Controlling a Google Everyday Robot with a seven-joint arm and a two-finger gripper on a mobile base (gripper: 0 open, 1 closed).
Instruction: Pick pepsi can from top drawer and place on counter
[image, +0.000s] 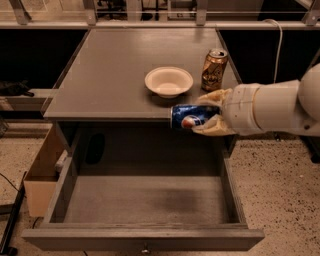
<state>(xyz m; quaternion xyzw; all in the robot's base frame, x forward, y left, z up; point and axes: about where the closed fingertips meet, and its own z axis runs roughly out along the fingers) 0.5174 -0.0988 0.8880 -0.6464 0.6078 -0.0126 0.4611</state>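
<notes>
My gripper (207, 114) is shut on the pepsi can (192, 116), a blue can with a red-white-blue logo. The can lies sideways in the tan fingers (212, 97), held in the air at the front right edge of the counter (115, 70), above the open top drawer (150, 200). The white arm reaches in from the right. The drawer is pulled out and its flat grey bottom shows bare.
A cream bowl (169, 81) sits mid-counter just behind the can. A gold-brown can (214, 69) stands upright to the bowl's right. A tan box (42, 172) stands on the floor left of the drawer. A dark object (95, 148) lies at the drawer's back left.
</notes>
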